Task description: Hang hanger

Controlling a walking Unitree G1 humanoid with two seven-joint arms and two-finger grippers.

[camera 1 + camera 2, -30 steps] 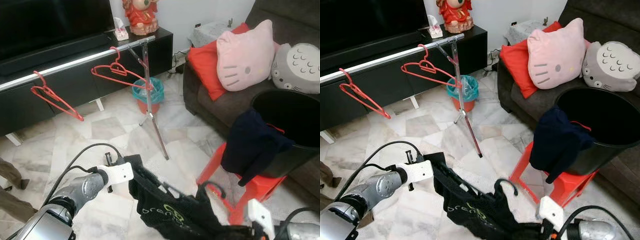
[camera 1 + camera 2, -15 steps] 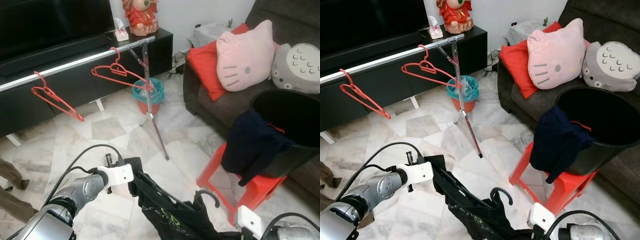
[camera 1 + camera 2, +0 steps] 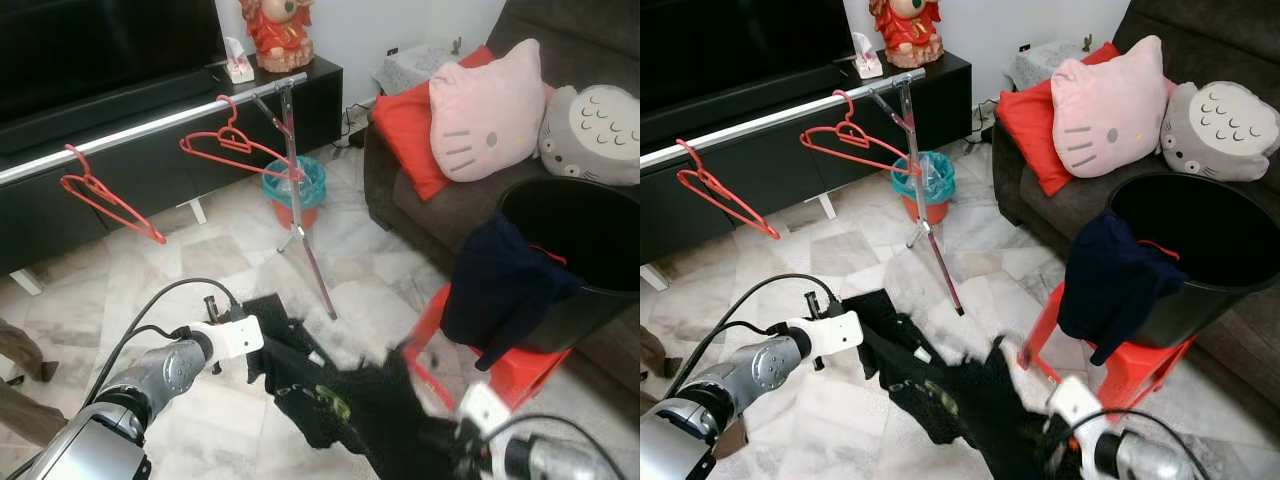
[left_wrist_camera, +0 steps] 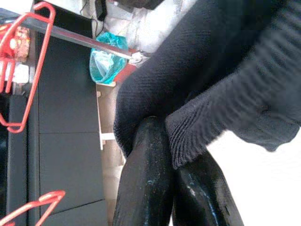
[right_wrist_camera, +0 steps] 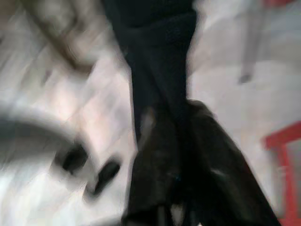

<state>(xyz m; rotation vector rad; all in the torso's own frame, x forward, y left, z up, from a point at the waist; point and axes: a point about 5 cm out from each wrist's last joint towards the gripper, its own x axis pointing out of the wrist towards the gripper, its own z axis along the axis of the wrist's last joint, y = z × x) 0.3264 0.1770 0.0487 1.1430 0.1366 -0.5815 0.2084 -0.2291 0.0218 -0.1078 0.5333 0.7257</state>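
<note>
Black garment (image 3: pixel 340 395) stretched low over marble floor (image 3: pixel 230 260) between both grippers | left gripper (image 4: pixel 175 141) fingers clamped on its hem | right gripper (image 3: pixel 1065 450) blurred, finger state undeterminable | red hangers (image 3: pixel 235 150) hooked on metal rail (image 3: pixel 150 120), well apart from garment

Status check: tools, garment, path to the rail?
Left tool shut on black garment. Right tool blurred, state unclear. Garment stretched low between the arms, not on rail. Two red hangers already on the rail.
</note>
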